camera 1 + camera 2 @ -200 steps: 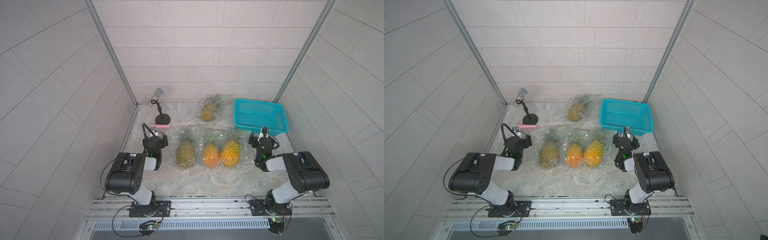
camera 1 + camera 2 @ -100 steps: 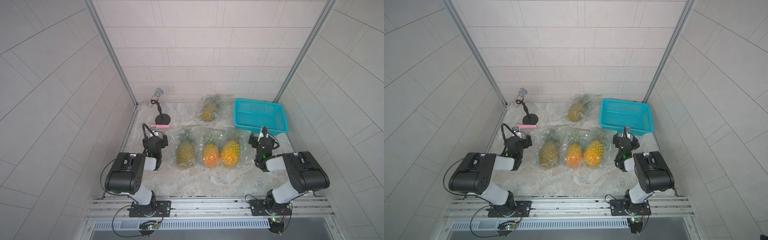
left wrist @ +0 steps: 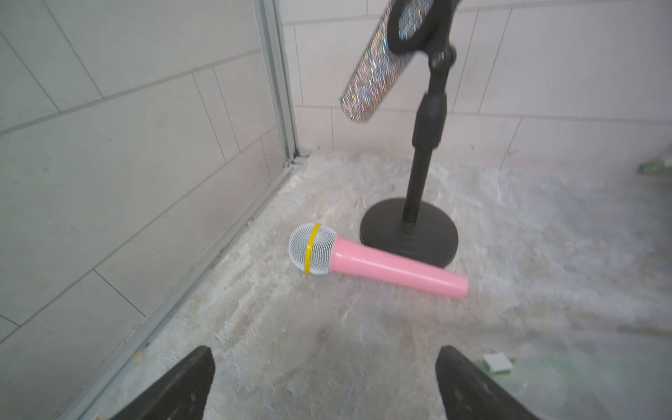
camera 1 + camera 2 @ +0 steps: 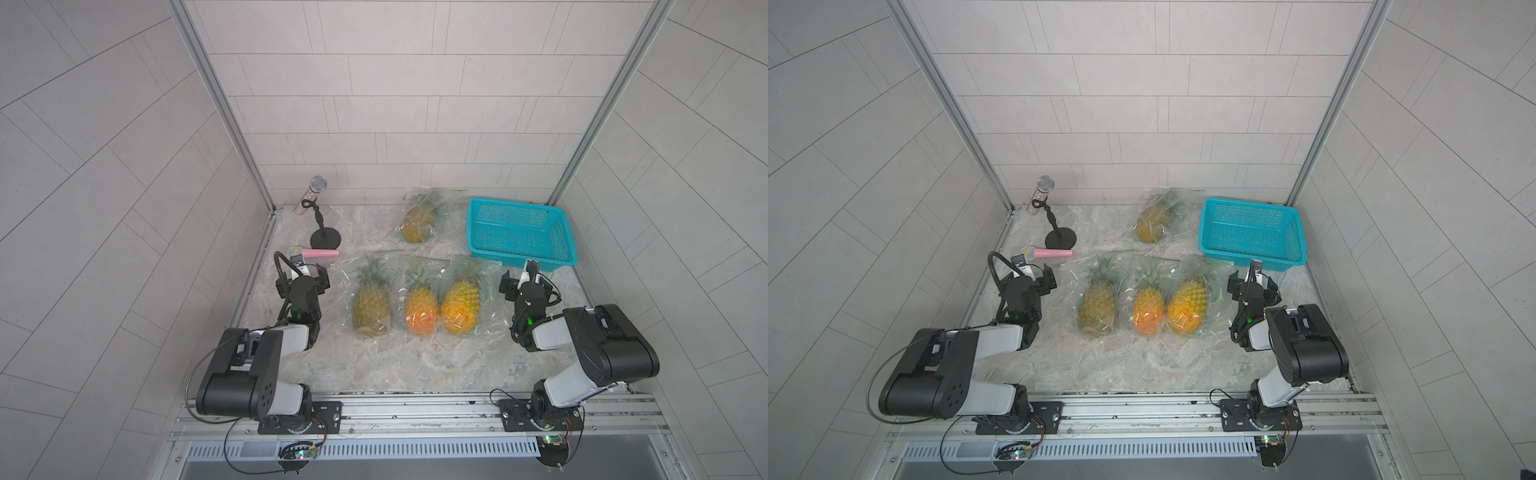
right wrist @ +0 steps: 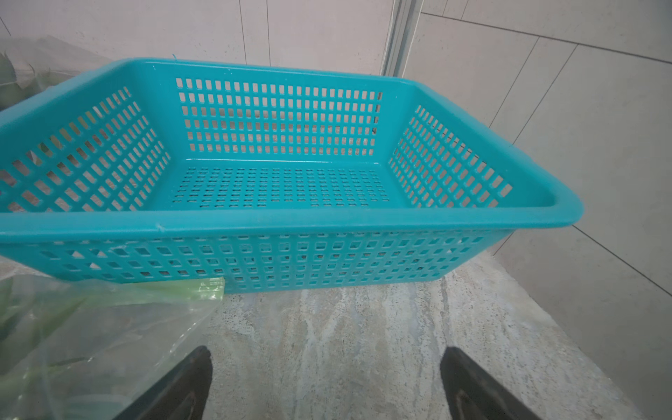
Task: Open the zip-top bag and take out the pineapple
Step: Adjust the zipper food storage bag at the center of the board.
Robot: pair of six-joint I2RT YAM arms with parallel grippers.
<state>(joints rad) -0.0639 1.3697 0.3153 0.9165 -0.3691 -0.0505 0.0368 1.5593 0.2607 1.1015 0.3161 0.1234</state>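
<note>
Three clear zip-top bags lie in a row mid-table, each with a pineapple inside: one on the left [image 4: 371,305], one in the middle [image 4: 421,309] and one on the right [image 4: 460,305]. Another bagged pineapple [image 4: 417,218] lies farther back. My left gripper [image 4: 305,275] [image 3: 325,367] hangs open to the left of the row, with nothing between its fingers. To the right of the row my right gripper [image 4: 528,279] [image 5: 325,367] is open and empty too. A corner of the right bag [image 5: 91,338] shows beside it in the right wrist view.
A teal basket [image 4: 523,253] [image 5: 291,218] stands empty at the back right, just beyond my right gripper. A pink microphone [image 4: 320,252] [image 3: 382,265] lies ahead of my left gripper, next to a black stand [image 4: 325,240] holding a glitter microphone [image 4: 313,195]. Walls close both sides.
</note>
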